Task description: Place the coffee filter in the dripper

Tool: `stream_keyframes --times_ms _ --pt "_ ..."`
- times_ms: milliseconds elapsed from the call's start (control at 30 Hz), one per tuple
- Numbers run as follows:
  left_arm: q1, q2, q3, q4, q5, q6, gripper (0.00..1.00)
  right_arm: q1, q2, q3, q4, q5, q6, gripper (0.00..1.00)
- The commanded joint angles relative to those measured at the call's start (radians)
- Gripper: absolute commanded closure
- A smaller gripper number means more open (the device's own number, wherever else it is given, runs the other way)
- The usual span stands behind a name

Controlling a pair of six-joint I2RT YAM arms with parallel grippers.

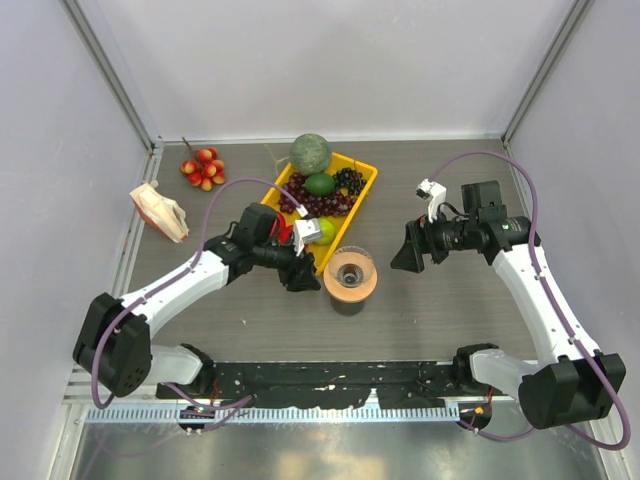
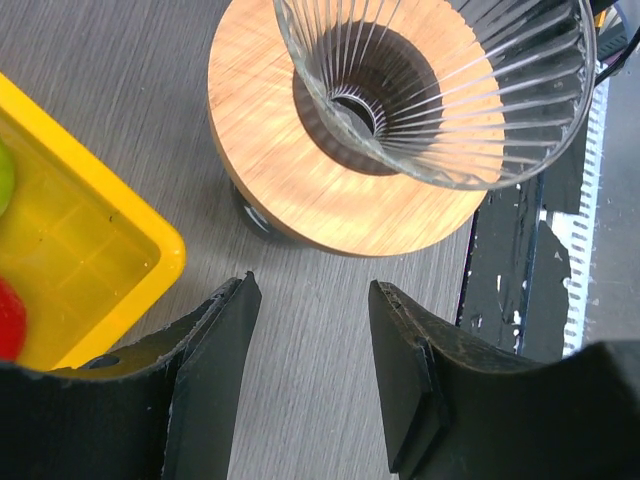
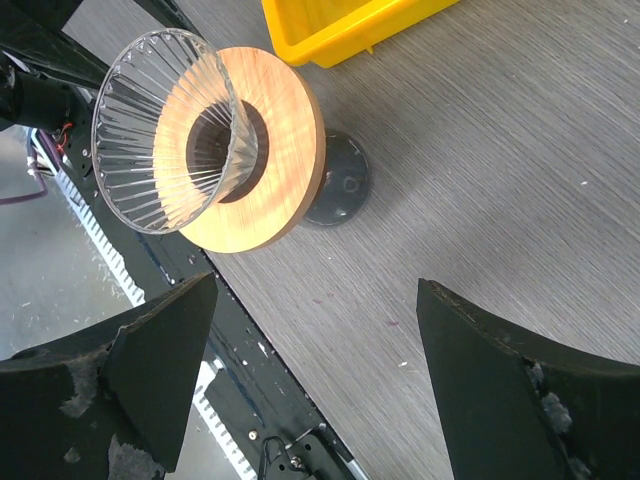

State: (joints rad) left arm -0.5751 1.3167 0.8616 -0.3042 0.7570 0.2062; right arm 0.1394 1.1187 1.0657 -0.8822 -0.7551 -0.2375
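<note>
The dripper (image 1: 350, 268) is a clear ribbed glass cone sitting in a tan wooden ring (image 1: 334, 285) near the table's middle. Its inside looks empty in both wrist views. My left gripper (image 1: 300, 278) is just left of it, low over the table. In the left wrist view the dripper (image 2: 470, 130) is ahead of my left gripper (image 2: 313, 285), which is open over bare table. My right gripper (image 1: 408, 255) hovers to the dripper's right. It stands wide open (image 3: 318, 285), with the dripper (image 3: 150, 130) ahead and to the left. The coffee filter is out of both wrist views.
A yellow tray (image 1: 365, 185) of fruit sits just behind the dripper, close to my left gripper. A beige bundle of coffee filters lies at the far left. Red fruits (image 1: 203, 168) lie at the back left. A dark base (image 3: 340, 185) sits under the wooden ring.
</note>
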Motion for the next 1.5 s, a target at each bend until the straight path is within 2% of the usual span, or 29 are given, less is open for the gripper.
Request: stream_keyframes --times_ms 0,600,733,1000,1033,1067,1133,1300,1467 --pt "-0.031 0.022 0.019 0.083 -0.018 -0.022 0.44 -0.004 -0.014 0.013 0.031 -0.039 0.001 0.13" --pt "-0.052 0.035 0.033 0.106 -0.033 -0.076 0.42 -0.009 -0.005 0.014 0.023 -0.049 0.0 0.13" --pt "-0.051 0.026 0.033 0.09 -0.038 -0.073 0.38 -0.008 -0.008 0.016 0.019 -0.049 -0.003 0.13" --pt "-0.009 -0.111 0.016 -0.079 -0.084 -0.005 0.29 -0.008 -0.02 0.028 0.009 -0.049 -0.014 0.13" --pt "0.003 -0.138 0.011 -0.101 -0.09 0.004 0.27 -0.008 -0.022 0.028 0.011 -0.05 -0.016 0.09" --pt "0.018 -0.164 0.011 -0.127 -0.094 0.013 0.25 -0.008 -0.025 0.03 0.011 -0.05 -0.016 0.12" --pt "0.053 -0.215 0.016 -0.177 -0.099 0.022 0.21 -0.008 -0.03 0.03 0.012 -0.049 -0.016 0.12" --pt "0.141 -0.336 0.068 -0.367 -0.133 0.11 0.12 -0.008 -0.06 0.028 0.003 -0.036 -0.019 0.08" --pt "0.236 -0.415 0.109 -0.568 -0.166 0.208 0.07 -0.007 -0.077 0.02 0.008 -0.029 -0.022 0.04"
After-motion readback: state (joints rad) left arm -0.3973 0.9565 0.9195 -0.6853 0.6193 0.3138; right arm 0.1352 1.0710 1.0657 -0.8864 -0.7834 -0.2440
